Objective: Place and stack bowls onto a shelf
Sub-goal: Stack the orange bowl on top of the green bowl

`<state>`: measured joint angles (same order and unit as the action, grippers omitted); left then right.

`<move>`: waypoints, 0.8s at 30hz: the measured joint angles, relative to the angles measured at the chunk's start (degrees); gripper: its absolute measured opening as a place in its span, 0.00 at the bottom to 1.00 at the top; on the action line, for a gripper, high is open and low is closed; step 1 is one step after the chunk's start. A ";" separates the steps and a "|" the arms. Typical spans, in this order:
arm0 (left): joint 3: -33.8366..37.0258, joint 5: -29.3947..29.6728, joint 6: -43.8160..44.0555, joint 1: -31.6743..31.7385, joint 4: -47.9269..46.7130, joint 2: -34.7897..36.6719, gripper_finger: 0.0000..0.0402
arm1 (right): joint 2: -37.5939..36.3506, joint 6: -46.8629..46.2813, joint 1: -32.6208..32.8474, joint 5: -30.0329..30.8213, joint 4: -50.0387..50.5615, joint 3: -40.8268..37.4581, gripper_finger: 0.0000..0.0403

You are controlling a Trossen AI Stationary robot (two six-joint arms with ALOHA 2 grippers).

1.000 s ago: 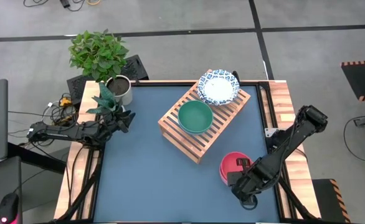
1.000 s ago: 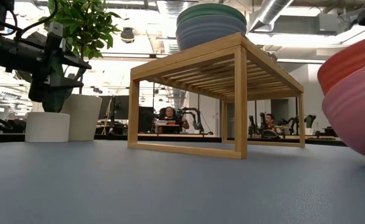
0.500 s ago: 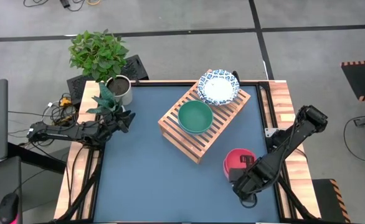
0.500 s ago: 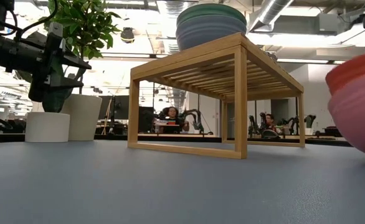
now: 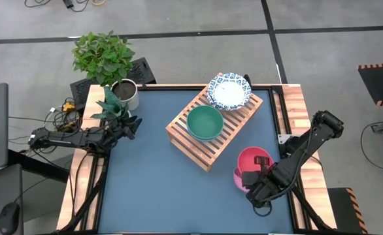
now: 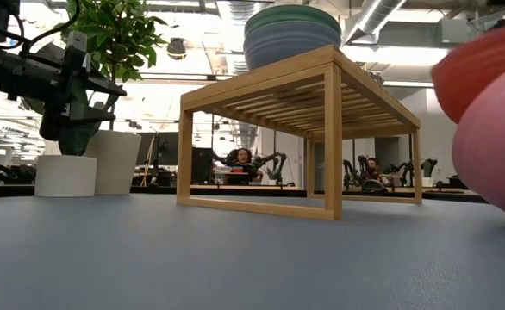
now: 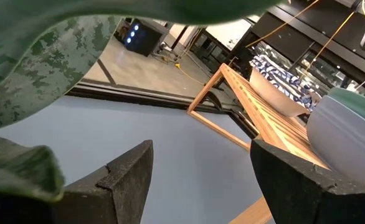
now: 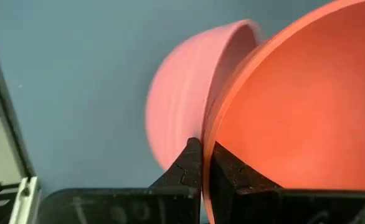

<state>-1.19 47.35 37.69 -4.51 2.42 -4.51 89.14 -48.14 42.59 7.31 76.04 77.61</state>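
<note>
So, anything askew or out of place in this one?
Only the pink-red bowls: two nested, tipped up off the table by the right gripper, shut on the rim of the inner one. Bowls on the shelf sit level.

The blue tabletop (image 5: 152,163) is lit evenly from overhead; only faint shadows are cast. In the low view, bright ceiling lights are blown out, and the near pink-red bowls (image 6: 494,120) are rendered blurred.

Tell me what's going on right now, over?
Right gripper shut on red bowl rim, pink bowl nested under it, near table's right edge. Left gripper open, waiting by plant. Shelf holds green bowl and patterned bowl. Path clear.
</note>
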 joint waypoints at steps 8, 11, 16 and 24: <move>0.00 0.02 0.00 0.02 0.00 0.00 0.63 | 0.06 -0.27 0.00 5.80 2.79 1.75 0.07; 0.00 0.02 0.00 0.00 0.00 0.00 0.63 | 0.11 -0.26 -0.01 6.27 2.62 1.75 0.07; 0.00 0.00 0.00 0.00 0.00 0.00 0.63 | 0.15 1.67 -0.03 6.51 5.47 5.25 0.07; 0.00 0.02 0.00 0.00 0.00 0.00 0.63 | 0.09 12.26 -1.53 10.36 14.21 18.65 0.07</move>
<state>-1.19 47.37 37.69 -4.51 2.42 -4.52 89.24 -35.88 41.06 17.67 90.24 96.26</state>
